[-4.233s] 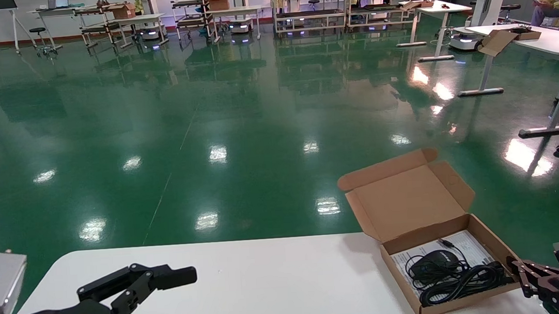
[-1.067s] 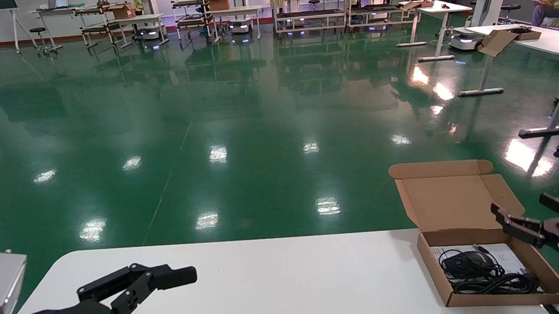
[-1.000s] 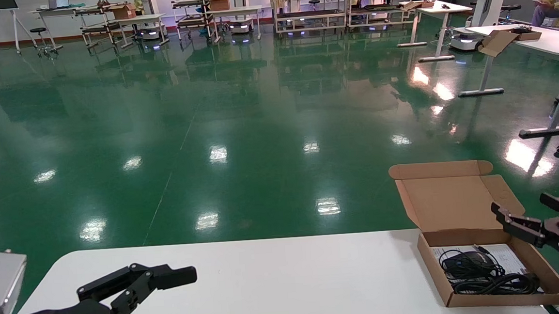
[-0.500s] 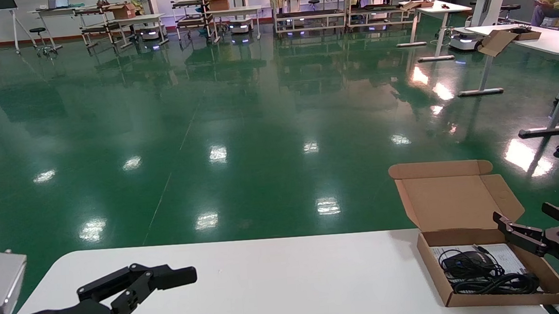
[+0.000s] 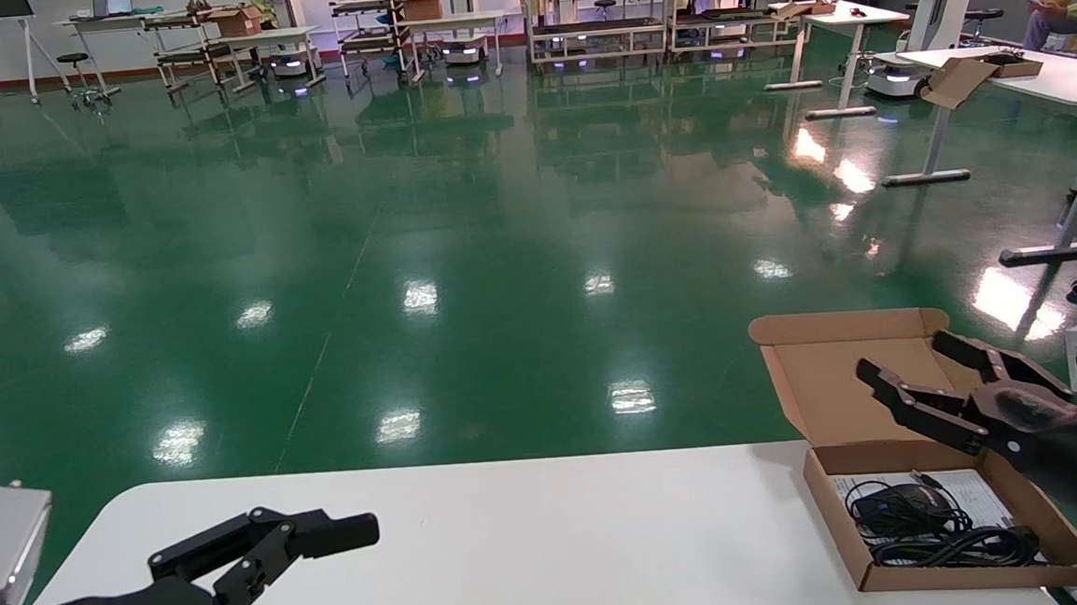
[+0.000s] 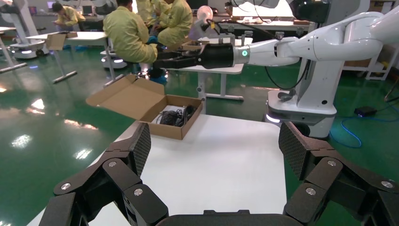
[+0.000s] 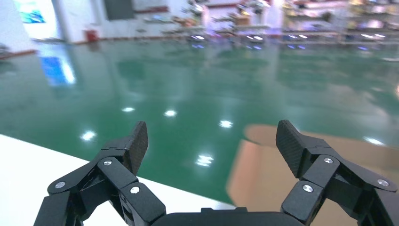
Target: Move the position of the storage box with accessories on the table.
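A wide white table with rounded corners fills the foreground, with a glossy green floor beyond it. At the table's near left corner the left gripper is held high above the surface, its black fingers spread wide and empty. Going rightward, the middle of the table is bare. At the table's far right corner lies the storage box, a shallow brown cardboard mailer with its lid standing open past the table's far edge. Inside the storage box are the accessories: a black mouse with its coiled cable resting on a white paper sheet. The right gripper hovers above the storage box, in front of the raised lid, jaws wide apart and holding nothing. To move the storage box well, the gripper probably needs to lower onto a side wall rather than the floppy lid, close firmly, then slide the box slowly so the mouse stays inside.
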`<move>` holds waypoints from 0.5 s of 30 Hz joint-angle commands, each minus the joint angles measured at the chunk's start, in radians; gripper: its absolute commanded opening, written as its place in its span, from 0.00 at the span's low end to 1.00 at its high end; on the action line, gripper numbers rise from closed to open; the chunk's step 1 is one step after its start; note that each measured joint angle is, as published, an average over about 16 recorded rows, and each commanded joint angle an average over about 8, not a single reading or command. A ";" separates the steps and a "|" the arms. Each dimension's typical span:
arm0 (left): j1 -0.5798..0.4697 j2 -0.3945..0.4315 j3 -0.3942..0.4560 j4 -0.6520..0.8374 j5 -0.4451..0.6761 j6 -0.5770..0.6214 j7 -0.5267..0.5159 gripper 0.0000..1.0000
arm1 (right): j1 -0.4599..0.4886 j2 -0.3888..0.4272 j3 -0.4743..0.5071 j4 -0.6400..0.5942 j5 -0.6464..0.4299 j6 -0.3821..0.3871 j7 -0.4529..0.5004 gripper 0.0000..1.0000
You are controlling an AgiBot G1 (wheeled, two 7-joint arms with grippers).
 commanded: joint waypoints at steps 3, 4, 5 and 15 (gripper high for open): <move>0.000 0.000 0.000 0.000 0.000 0.000 0.000 1.00 | -0.017 0.018 0.031 0.082 -0.037 -0.043 0.050 1.00; 0.000 0.000 0.000 0.000 0.000 0.000 0.000 1.00 | -0.021 0.023 0.038 0.103 -0.046 -0.054 0.063 1.00; 0.000 0.000 0.000 0.000 0.000 0.000 0.000 1.00 | -0.026 0.027 0.046 0.123 -0.055 -0.065 0.075 1.00; 0.000 0.000 0.000 0.000 0.000 0.000 0.000 1.00 | -0.069 0.074 0.123 0.329 -0.147 -0.174 0.202 1.00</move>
